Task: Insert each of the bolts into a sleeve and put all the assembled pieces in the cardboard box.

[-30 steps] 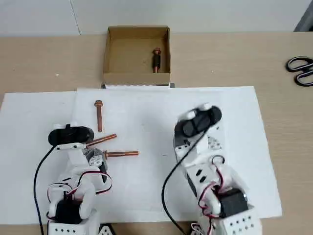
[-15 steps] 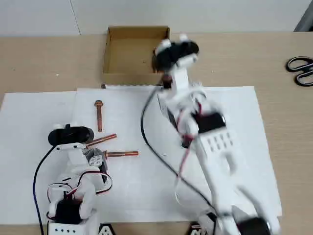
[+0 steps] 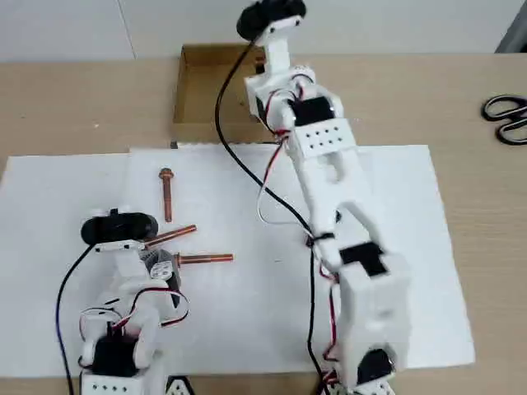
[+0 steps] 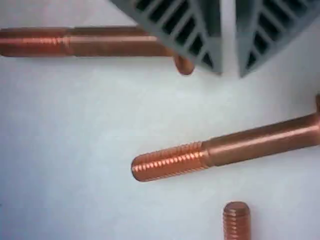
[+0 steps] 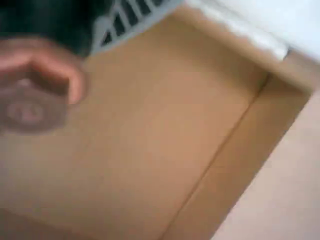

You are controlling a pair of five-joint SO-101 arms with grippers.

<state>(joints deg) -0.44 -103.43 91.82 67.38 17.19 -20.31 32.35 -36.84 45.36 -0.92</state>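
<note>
Three copper bolts lie bare on the white paper (image 3: 387, 206): one (image 3: 167, 196) upright in the picture, two (image 3: 169, 235) (image 3: 204, 258) lying across. My left gripper (image 4: 227, 62) hangs low over them, shut with nothing between its grey fingers; bolt shafts (image 4: 220, 150) lie just beside its tips. My right arm (image 3: 321, 144) stretches over the cardboard box (image 3: 189, 90). In the right wrist view a blurred copper bolt head (image 5: 35, 85) with a dark sleeve (image 5: 45, 25) sits by the grey finger (image 5: 130, 17), above the box floor (image 5: 150, 130); the right gripper looks shut on it.
Black-handled scissors (image 3: 506, 118) lie on the bare table at the far right. The box stands just beyond the paper's far edge. The paper's right half is open apart from the right arm across it and the black sleeves mostly hidden under the arm.
The right arm has swung from the middle of the paper out to the far side and now reaches over the box. The left arm and the three bolts have stayed put.
</note>
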